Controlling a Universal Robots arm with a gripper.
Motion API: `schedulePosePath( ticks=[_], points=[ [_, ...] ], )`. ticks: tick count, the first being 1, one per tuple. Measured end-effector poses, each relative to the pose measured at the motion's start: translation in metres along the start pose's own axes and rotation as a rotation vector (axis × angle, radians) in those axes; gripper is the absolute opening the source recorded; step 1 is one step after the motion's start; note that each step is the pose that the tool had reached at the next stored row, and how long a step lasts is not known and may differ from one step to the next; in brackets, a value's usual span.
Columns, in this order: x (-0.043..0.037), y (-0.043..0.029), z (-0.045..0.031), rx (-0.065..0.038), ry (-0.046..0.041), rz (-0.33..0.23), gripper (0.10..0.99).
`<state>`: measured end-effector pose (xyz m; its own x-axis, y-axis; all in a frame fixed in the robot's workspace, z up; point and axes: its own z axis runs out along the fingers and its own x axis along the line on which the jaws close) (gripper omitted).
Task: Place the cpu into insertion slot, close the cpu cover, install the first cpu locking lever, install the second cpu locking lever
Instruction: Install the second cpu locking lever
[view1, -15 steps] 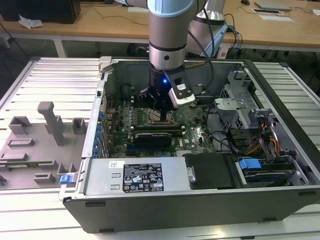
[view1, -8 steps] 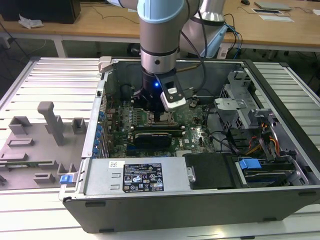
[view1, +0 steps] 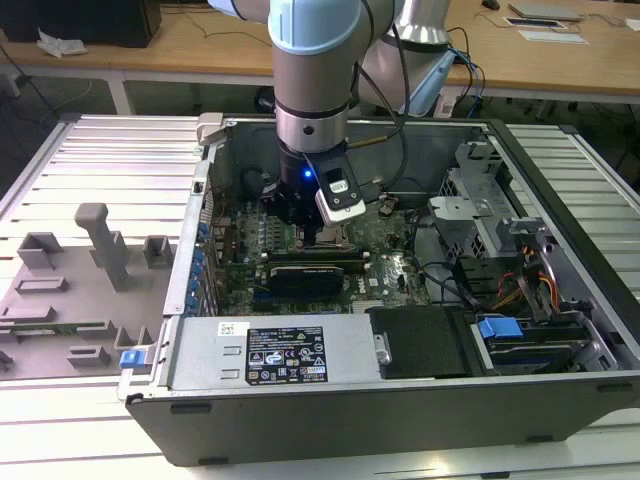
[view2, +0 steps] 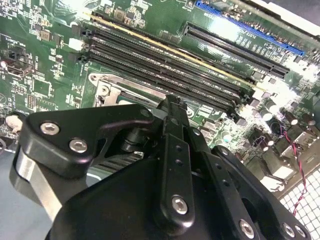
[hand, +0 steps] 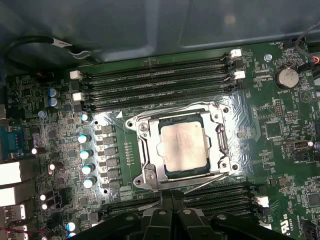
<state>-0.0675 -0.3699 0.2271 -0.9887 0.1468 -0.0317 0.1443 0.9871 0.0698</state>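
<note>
1. Tool (hand: 171, 200): black fingers brought together with no visible gap in the first wrist view, tips just beside the near edge of the cpu cover (hand: 150, 172); nothing is seen held between them. In the second wrist view the tool (view2: 172, 107) stands directly over the socket frame, and in the exterior view the tool (view1: 310, 235) hangs low inside the open computer case (view1: 400, 400).
2. Cpu (hand: 185, 146): silver-grey face up, lying flat and square inside the insertion slot (hand: 161, 152), whose black frame shows as a thin border around the chip.
3. Cpu cover: silver metal frame lying flat around the chip, which shows through its cut-out centre.
4. Locking levers: two thin silver rods, one (hand: 225, 135) along the side of the cover and one (hand: 205, 182) running slantwise beyond the cover's edge nearest the tool; whether either is latched cannot be told.
5. Memory slots (hand: 155, 82): long black rows on the far side of the socket from the tool, with a second bank beside the tool tips.
6. Motherboard (hand: 290, 130): green board carrying the socket, lying on the floor of the case.
7. Bench (view1: 120, 160): ribbed metal surface carrying the case, with a grey fixture tray (view1: 70, 290) toward the exterior view's left edge.
</note>
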Motion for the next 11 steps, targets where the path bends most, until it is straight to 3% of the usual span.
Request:
schedulePosePath(
  ticks=[5,6,7,8,11],
  points=[
    [0.0055,-0.0045,0.0032,-0.024,0.0022,0.001,0.106],
    [0.006,-0.0082,0.0038,-0.033,0.0036,0.001,0.106],
    [0.0055,-0.0144,0.0045,-0.056,0.007,0.002,0.106],
    [0.0055,-0.0159,0.0052,-0.08,0.0103,0.003,0.106],
    [0.007,-0.0174,0.0073,-0.1,0.0133,0.004,0.106]
  ],
)
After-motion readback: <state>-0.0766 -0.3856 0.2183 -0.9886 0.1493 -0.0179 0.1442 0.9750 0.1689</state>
